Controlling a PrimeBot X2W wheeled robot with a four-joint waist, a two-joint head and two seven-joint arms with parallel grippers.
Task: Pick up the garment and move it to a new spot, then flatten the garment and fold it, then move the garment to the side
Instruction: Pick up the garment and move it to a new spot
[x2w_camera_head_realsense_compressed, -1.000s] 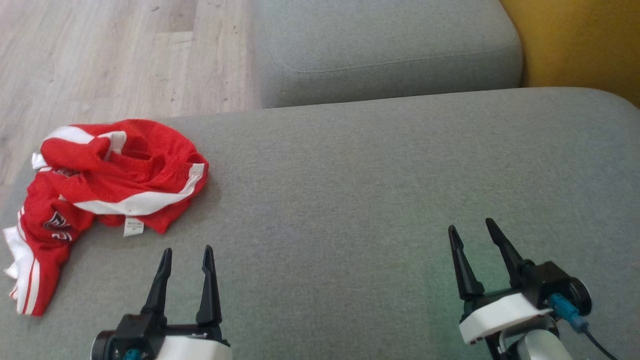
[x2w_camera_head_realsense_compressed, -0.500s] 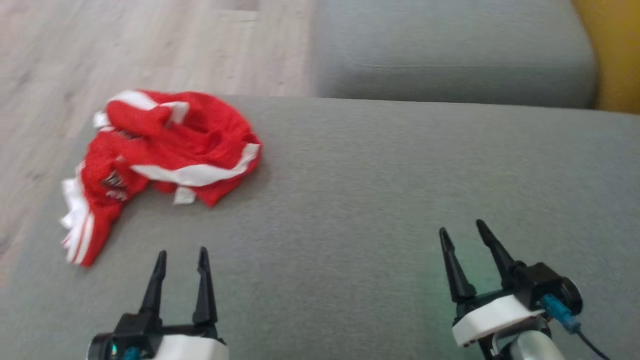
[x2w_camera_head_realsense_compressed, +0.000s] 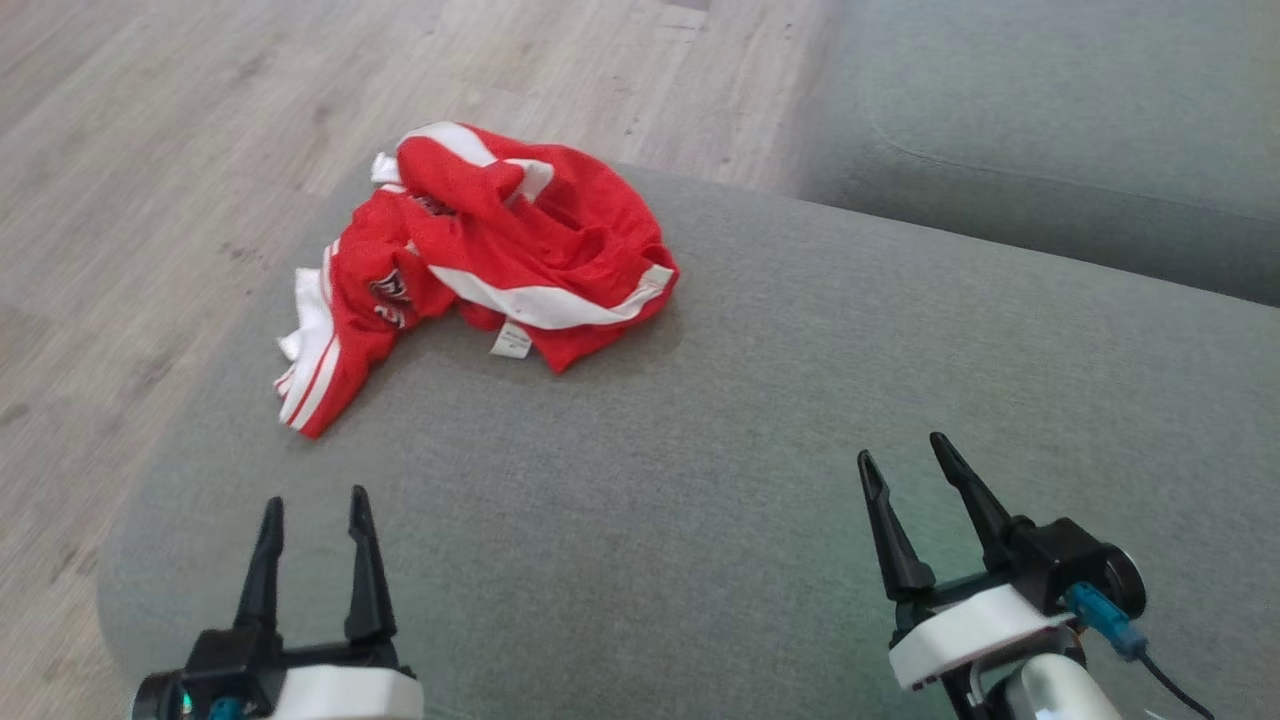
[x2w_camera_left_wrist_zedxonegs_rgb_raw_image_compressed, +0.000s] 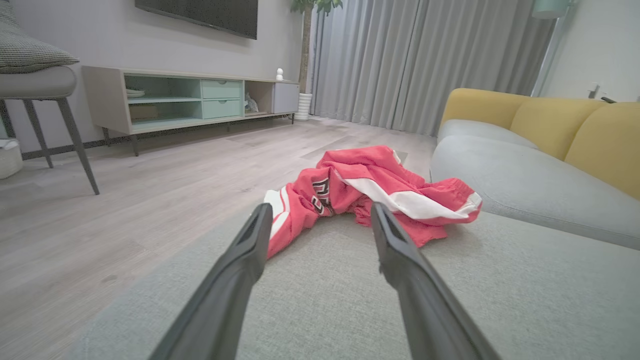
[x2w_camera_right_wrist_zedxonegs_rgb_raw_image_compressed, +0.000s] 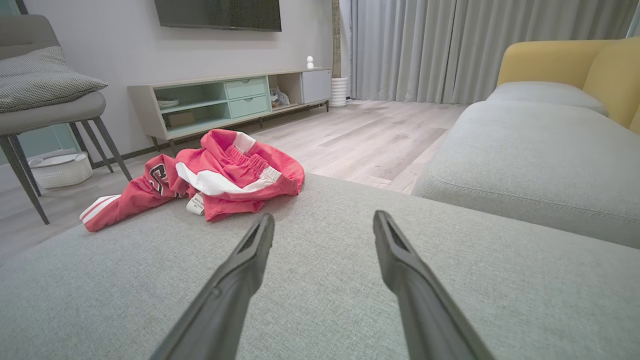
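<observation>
Slowly slide left gripper (x2w_camera_head_realsense_compressed: 313, 502) and right gripper (x2w_camera_head_realsense_compressed: 902, 452), both spread wide, to the upper-left garment (x2w_camera_head_realsense_compressed: 520, 240) and pinch fat folds.

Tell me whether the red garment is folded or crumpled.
Crumpled: the red garment lies in a bunched heap on the grey cushion, one striped end trailing loose.
</observation>
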